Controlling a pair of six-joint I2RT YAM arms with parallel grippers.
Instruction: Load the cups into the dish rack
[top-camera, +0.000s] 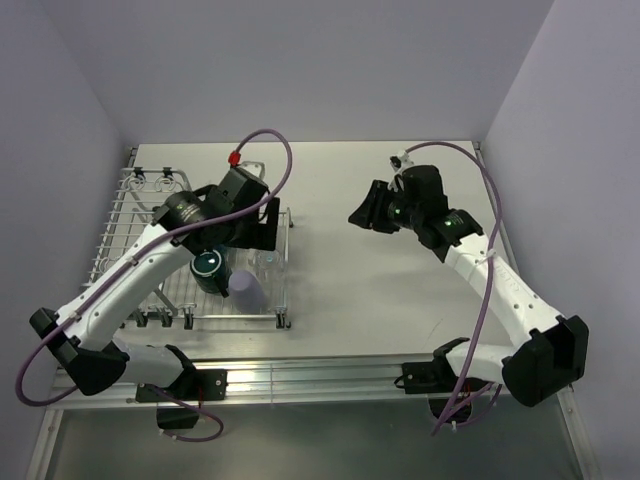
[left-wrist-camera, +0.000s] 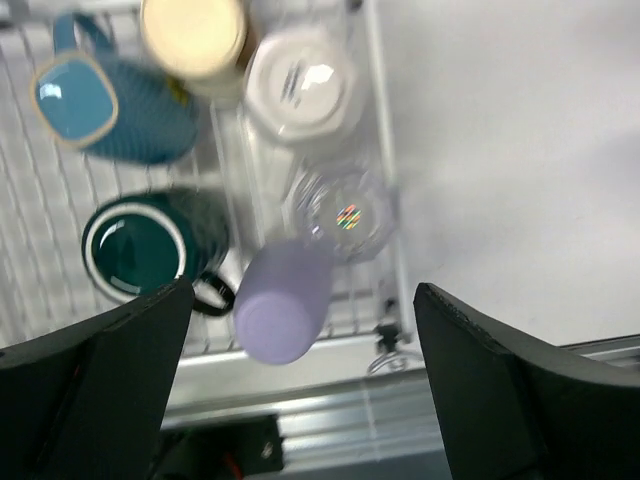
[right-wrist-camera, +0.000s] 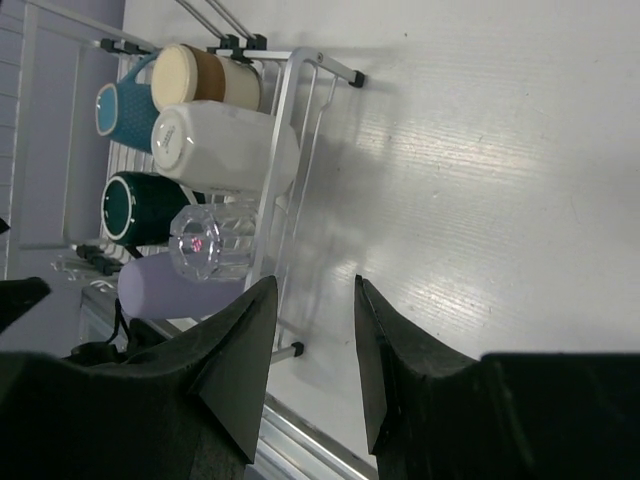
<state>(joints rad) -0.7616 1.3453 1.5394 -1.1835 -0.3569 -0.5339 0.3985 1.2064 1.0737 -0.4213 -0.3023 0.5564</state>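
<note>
The silver wire dish rack (top-camera: 135, 215) stands at the left of the table. In the left wrist view it holds the light blue mug (left-wrist-camera: 110, 100), the brown cup (left-wrist-camera: 195, 38), the white mug (left-wrist-camera: 300, 80), the clear glass tumbler (left-wrist-camera: 345, 212), the dark teal mug (left-wrist-camera: 145, 245) and the lavender cup (left-wrist-camera: 285, 300). The teal mug (top-camera: 210, 268) and lavender cup (top-camera: 247, 290) show from above. My left gripper (left-wrist-camera: 300, 390) is open and empty above the rack (left-wrist-camera: 385, 150). My right gripper (right-wrist-camera: 315, 350) is open and empty over the bare table, right of the rack (right-wrist-camera: 300, 90).
The rack's far left end has bare wire loops. A metal rail (top-camera: 320, 378) runs along the table's near edge. White walls close in the table at the back and sides.
</note>
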